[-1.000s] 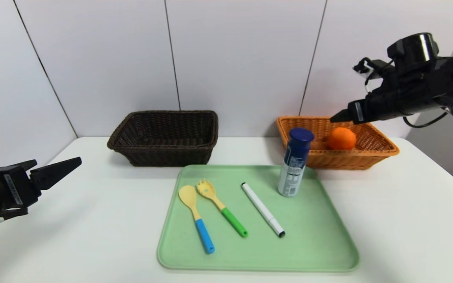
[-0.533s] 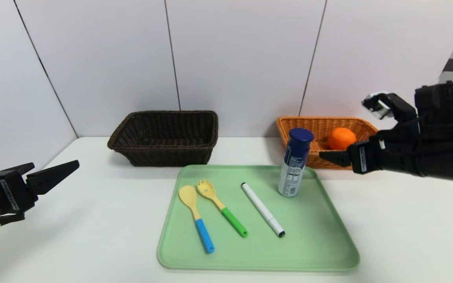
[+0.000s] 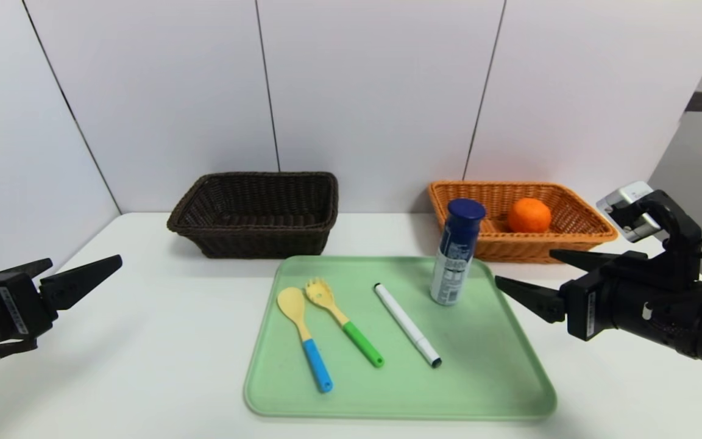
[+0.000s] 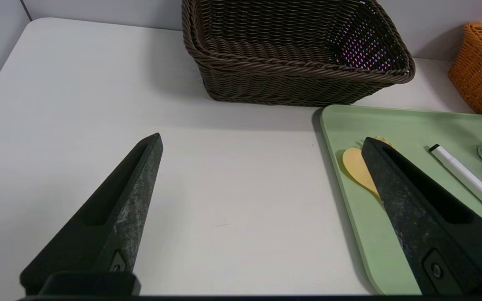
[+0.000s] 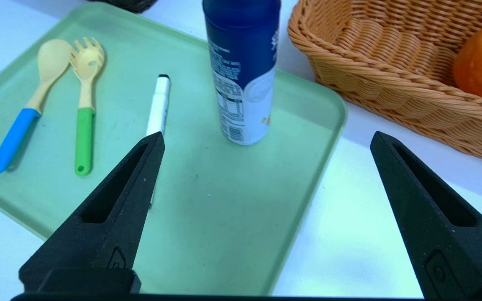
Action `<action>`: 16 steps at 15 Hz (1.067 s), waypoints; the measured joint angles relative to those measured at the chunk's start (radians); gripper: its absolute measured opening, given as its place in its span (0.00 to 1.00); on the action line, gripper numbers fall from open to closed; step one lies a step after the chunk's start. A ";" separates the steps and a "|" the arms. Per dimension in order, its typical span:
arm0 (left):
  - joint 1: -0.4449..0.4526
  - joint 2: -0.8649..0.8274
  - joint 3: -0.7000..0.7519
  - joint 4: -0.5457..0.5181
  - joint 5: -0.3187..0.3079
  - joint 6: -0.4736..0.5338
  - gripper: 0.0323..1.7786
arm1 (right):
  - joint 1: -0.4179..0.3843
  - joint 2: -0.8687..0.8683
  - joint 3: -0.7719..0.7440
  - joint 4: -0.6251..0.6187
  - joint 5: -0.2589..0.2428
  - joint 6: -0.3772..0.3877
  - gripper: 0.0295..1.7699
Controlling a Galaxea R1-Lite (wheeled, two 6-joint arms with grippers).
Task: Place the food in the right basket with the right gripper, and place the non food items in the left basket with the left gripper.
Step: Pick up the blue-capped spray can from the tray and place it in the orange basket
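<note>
White tabletop against pale panelled wall. At the right edge, right gripper with black pointed fingers spread wide and holding nothing, hovering well above the table just beside the right rim of the rounded pale green plastic tray, tips aimed toward the tall white-and-blue cylindrical bottle with dark blue cap. Bottle upright on the tray's far right corner, apart from the fingers. Beyond it, rectangular orange-tan wicker basket with flared sides, containing the round orange fruit. Slim white marker with black tips lying diagonally mid-tray, left of the bottle. Farther left on the tray, yellow fork with green handle and yellow spoon with blue handle, side by side, handles toward the near edge. At the far left edge, left gripper, fingers likewise wide apart and holding nothing, poised above the bare table, well apart from the tray. Behind, against the wall, rectangular dark brown wicker basket, nothing visible inside.
</note>
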 joint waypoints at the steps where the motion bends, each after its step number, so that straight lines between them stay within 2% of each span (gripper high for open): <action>1: 0.000 -0.002 0.000 0.000 0.000 0.000 0.95 | 0.012 0.024 0.016 -0.065 -0.001 0.003 0.96; 7: 0.000 -0.013 0.007 0.001 0.001 0.000 0.95 | 0.051 0.189 0.081 -0.391 -0.005 0.005 0.96; 9: 0.000 -0.013 0.007 0.001 0.000 0.001 0.95 | 0.053 0.235 0.093 -0.449 -0.005 0.004 0.96; 13: 0.000 -0.019 0.005 0.000 0.000 0.003 0.95 | 0.054 0.305 0.089 -0.484 -0.006 0.003 0.96; 16: 0.000 -0.026 0.005 0.001 0.000 0.003 0.95 | 0.054 0.370 0.080 -0.582 -0.009 -0.002 0.96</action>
